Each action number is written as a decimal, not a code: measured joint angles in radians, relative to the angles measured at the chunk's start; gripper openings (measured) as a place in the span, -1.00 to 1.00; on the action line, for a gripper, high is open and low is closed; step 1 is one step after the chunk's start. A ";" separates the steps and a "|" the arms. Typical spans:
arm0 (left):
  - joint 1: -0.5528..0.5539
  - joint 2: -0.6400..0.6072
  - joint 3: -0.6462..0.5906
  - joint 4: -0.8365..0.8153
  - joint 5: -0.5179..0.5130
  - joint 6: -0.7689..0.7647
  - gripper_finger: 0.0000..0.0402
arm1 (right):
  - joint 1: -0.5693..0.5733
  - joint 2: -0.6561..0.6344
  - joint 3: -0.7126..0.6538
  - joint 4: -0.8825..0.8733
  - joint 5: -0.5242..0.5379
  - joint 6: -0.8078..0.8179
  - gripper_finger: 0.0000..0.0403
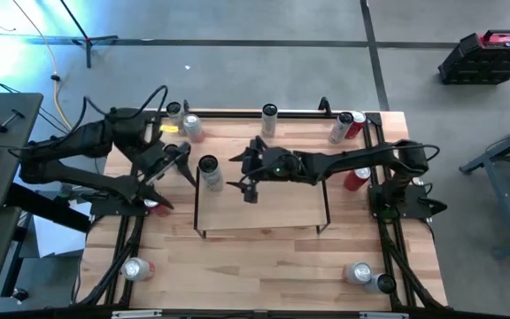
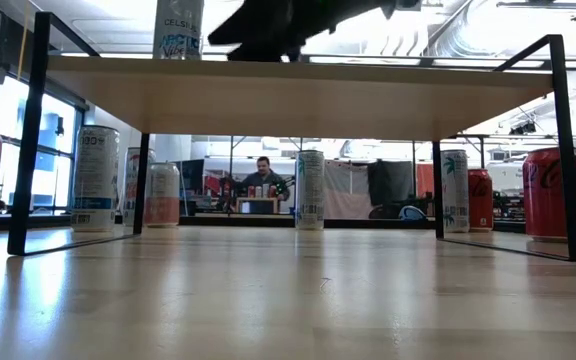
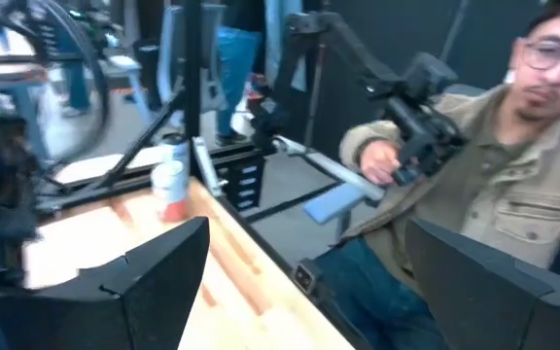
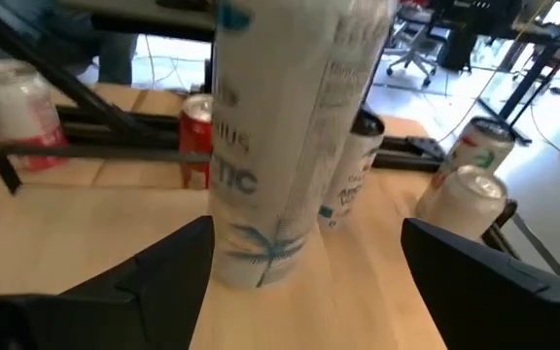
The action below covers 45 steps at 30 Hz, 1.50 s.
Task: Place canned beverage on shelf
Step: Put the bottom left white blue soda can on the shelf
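Observation:
The shelf [image 1: 264, 206], a light-wood board on thin black wire end frames, stands mid-table. A tall white canned beverage with blue lettering [image 4: 285, 136] stands upright on its base on the board's far left part [image 1: 208, 168]. My right gripper [image 1: 237, 174] is open just to the can's right. In the right wrist view the can stands ahead of its open fingertips, with a clear gap only on the right. My left gripper [image 1: 178, 159] hangs open to the left of the shelf, with nothing between its fingers. From the low view the can [image 2: 178, 28] shows on top of the board.
Several other cans stand about the table: at the far edge [image 1: 269, 115] [image 1: 191, 127] [image 1: 343, 127], at the right [image 1: 357, 177], and at the near corners [image 1: 135, 268] [image 1: 359, 272]. Black rails edge the table. A person [image 3: 474, 194] sits beyond the table.

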State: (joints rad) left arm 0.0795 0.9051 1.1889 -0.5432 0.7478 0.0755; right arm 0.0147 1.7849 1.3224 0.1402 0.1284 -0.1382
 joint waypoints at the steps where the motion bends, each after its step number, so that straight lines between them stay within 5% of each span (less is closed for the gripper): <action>1: -0.008 -0.008 -0.009 0.001 -0.016 -0.009 0.68 | 0.001 0.006 0.000 0.009 -0.005 -0.002 0.57; 9: -0.031 -0.057 -0.051 0.051 -0.029 -0.064 0.68 | 0.002 0.030 0.000 0.068 -0.152 0.009 0.57; 20: -0.031 -0.047 -0.051 0.078 -0.031 -0.065 0.68 | 0.002 0.064 -0.001 0.106 -0.060 0.035 0.57; 39: -0.031 -0.046 -0.051 0.071 -0.029 -0.065 0.68 | 0.021 0.079 -0.001 0.123 -0.130 0.086 0.57; 45: -0.031 -0.046 -0.051 0.070 -0.029 -0.096 0.68 | 0.036 0.074 -0.001 0.130 0.014 0.078 0.57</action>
State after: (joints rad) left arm 0.0483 0.8593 1.1378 -0.4732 0.7185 -0.0203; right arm 0.0509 1.8591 1.3212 0.2701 0.1424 -0.0601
